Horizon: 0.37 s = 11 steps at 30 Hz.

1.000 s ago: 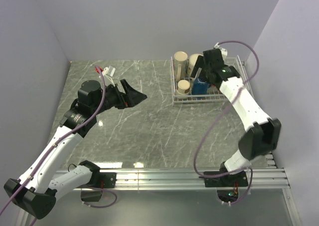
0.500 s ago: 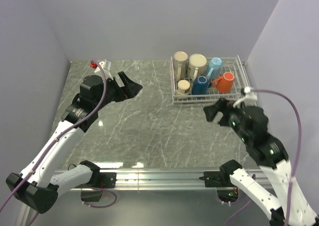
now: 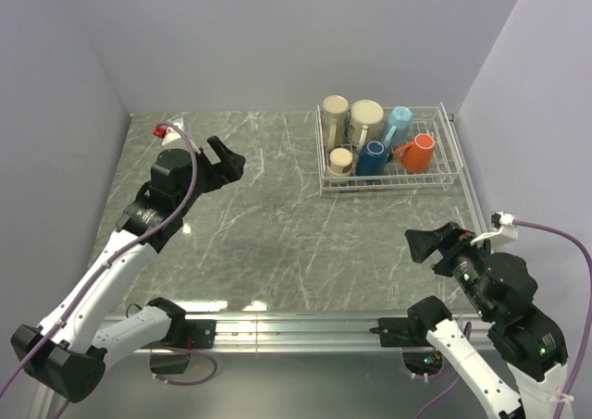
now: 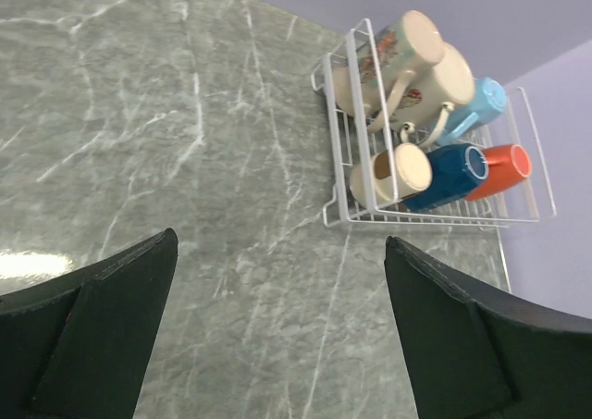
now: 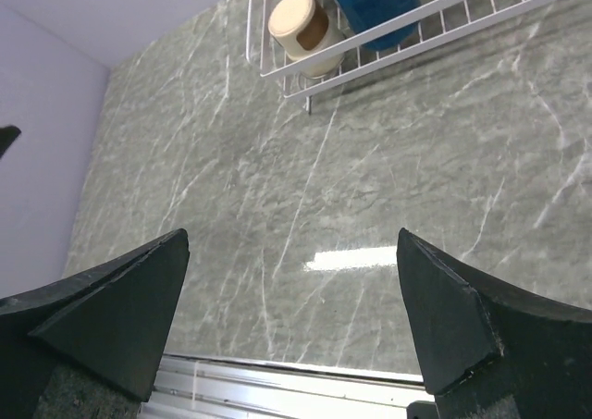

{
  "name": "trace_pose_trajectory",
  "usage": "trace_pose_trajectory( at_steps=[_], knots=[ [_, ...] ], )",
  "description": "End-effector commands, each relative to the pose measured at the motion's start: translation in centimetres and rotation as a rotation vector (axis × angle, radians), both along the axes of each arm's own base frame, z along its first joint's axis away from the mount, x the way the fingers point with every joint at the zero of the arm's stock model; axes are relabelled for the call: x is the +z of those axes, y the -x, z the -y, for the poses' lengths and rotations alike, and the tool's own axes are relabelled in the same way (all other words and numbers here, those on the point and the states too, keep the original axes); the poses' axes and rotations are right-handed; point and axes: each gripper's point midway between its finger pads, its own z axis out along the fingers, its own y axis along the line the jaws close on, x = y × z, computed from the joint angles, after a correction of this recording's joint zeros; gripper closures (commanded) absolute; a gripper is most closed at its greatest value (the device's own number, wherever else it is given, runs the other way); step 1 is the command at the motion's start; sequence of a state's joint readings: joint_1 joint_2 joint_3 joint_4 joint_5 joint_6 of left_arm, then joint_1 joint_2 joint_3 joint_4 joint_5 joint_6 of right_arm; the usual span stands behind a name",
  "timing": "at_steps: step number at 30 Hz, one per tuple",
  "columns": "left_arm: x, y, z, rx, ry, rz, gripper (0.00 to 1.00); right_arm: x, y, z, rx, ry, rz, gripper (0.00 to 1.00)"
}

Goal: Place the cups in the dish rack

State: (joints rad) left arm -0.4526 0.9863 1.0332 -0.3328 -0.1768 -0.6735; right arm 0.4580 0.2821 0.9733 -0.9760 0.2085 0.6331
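Left end effector [image 3: 227, 157] and right end effector [image 3: 427, 243] are both held wide open, nothing gripped. Straight ahead of the right one, judged the nearer, the dish rack [image 3: 384, 186] is set at the far right of the tabletop [image 3: 277, 225], long axis left-right. Six cups [image 3: 372, 157] seem loaded inside it, though the small one is poorly resolved.

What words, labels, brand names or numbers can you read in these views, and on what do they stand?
No text can be read in any view.
tall cream mug: coloured print on its side, too blurred to tell whether it holds words.
red and white tag on the left arm's cable: too small to read.
dish rack: no label visible.
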Motion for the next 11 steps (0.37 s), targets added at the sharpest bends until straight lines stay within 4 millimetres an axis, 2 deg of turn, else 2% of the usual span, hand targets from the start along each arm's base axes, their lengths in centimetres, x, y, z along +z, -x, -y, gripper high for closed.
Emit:
trace_pose_trajectory(
  at_steps=[1,6,11],
  knots=[
    [1.1,-0.1,-1.5,0.072,0.013,0.060,0.01,-0.3,0.6,1.0,-0.045,-0.019,0.009,0.00],
    [0.1,0.1,-1.8,0.087,0.005,0.038,0.01,0.2,1.1,1.3,-0.038,-0.015,0.042,0.00],
    [-0.4,0.2,-2.7,0.132,-0.008,0.031,0.01,-0.3,1.1,1.6,-0.058,-0.002,0.010,0.00]
  ],
)
